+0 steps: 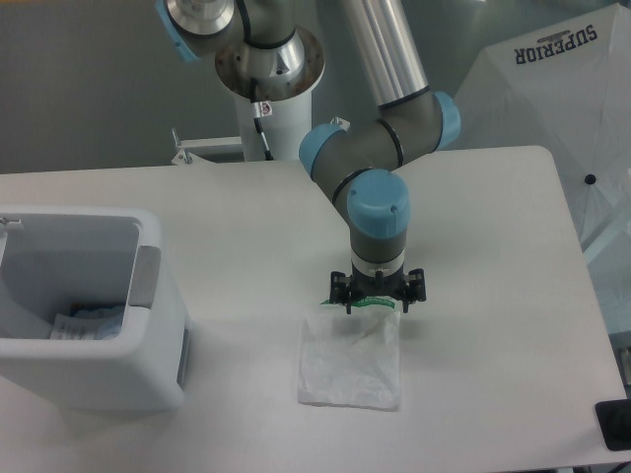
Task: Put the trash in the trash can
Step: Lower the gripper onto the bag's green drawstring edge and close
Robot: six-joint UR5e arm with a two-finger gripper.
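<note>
White sheet [351, 360] lies flat; spread pincer [376, 303] hovers at its green-strip edge, gripping nothing

One white rectangular plastic bin with rounded corners and a grey side panel [89, 325].
Crumpled clear plastic bags with green strips, lying inside the bin.
One flat white square sheet with a green strip along one edge [351, 358].
One white table [246, 217].
One grey-and-blue robot arm [380, 177], carrying one black two-finger claw [376, 299].
One white umbrella printed "SUPERIOR" [552, 89].
</note>
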